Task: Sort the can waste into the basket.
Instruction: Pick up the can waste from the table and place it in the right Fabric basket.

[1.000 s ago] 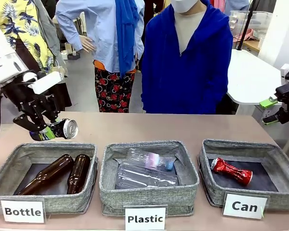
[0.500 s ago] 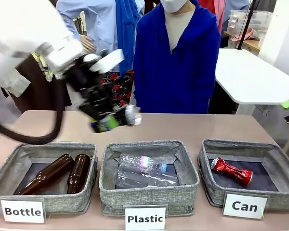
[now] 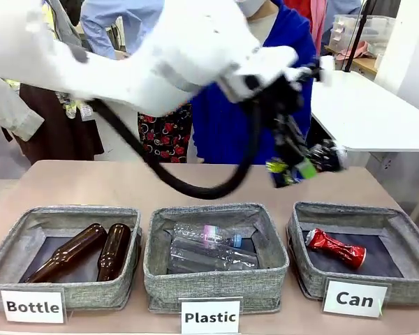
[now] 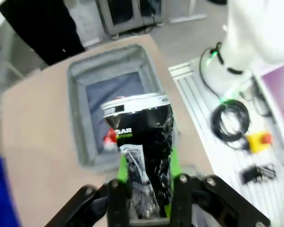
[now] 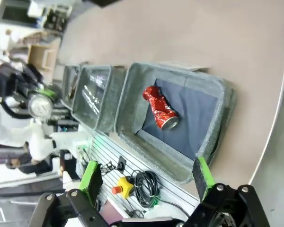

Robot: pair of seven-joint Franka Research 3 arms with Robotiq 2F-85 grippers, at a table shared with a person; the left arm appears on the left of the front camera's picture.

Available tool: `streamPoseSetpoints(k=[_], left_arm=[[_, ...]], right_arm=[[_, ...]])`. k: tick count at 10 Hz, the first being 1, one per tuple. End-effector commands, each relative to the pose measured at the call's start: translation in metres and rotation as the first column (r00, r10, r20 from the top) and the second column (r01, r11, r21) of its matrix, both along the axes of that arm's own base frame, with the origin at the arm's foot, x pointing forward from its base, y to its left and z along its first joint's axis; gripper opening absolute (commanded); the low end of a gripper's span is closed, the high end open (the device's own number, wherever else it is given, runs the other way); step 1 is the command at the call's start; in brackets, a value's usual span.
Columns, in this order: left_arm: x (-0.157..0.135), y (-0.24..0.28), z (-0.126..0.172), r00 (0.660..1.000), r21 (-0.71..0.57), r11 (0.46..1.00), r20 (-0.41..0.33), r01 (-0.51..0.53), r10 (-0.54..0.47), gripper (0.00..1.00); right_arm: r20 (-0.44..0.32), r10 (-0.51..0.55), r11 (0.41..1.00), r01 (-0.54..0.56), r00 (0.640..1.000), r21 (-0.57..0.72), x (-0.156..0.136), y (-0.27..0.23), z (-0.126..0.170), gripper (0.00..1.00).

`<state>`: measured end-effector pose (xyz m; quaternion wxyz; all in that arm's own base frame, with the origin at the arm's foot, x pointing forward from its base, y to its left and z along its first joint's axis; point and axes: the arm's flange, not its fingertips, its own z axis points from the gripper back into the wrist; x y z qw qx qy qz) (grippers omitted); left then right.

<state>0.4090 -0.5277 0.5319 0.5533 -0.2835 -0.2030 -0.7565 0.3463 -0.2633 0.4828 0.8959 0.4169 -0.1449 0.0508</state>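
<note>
My left gripper (image 3: 302, 166) reaches across from the left and is shut on the black crushed can (image 3: 327, 155), held in the air above the table's far right, just behind the "Can" basket (image 3: 405, 225). In the left wrist view the black can (image 4: 143, 135) sits between the green pads (image 4: 173, 165), with the basket (image 4: 78, 118) below it and a bit of the red can (image 4: 110, 138) showing. The red crushed can (image 3: 335, 248) lies inside the basket. My right gripper (image 5: 146, 182) hangs open and empty beside the basket (image 5: 217, 86), looking down at the red can (image 5: 160, 108).
The "Plastic" basket (image 3: 269, 230) in the middle holds clear bottles, and the "Bottle" basket (image 3: 10, 234) at left holds two brown bottles. A person in a blue hoodie (image 3: 223, 125) stands at the far edge. Cables and a yellow box (image 5: 120, 187) lie on the metal frame by the table.
My left arm has swung from above the "Bottle" basket across the table to the right, carrying the black can. The right gripper has drawn out of the front view.
</note>
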Motion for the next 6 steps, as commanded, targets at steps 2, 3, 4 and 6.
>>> streamPoseSetpoints(k=[2,3,4,6], left_arm=[[0.033,-0.119,-0.029,0.996,0.034,0.997,-0.064,-0.063,0.065,0.37],[0.029,-0.138,-0.039,0.997,0.039,0.996,-0.032,-0.076,0.077,0.37],[0.033,-0.152,-0.049,0.992,0.048,0.992,0.053,-0.115,0.113,0.37],[0.014,-0.126,-0.071,0.997,0.035,0.997,-0.019,-0.072,0.073,0.37]], right_arm=[[0.074,-0.050,0.996,0.044,0.996,0.078,-0.030,-0.030,-0.015,1.00],[0.075,-0.078,0.994,0.071,0.994,0.088,-0.039,-0.035,-0.019,1.00],[0.023,-0.056,0.998,0.055,0.998,0.036,-0.024,-0.026,-0.011,1.00],[0.023,-0.056,0.998,0.055,0.998,0.036,-0.024,-0.026,-0.011,1.00]])
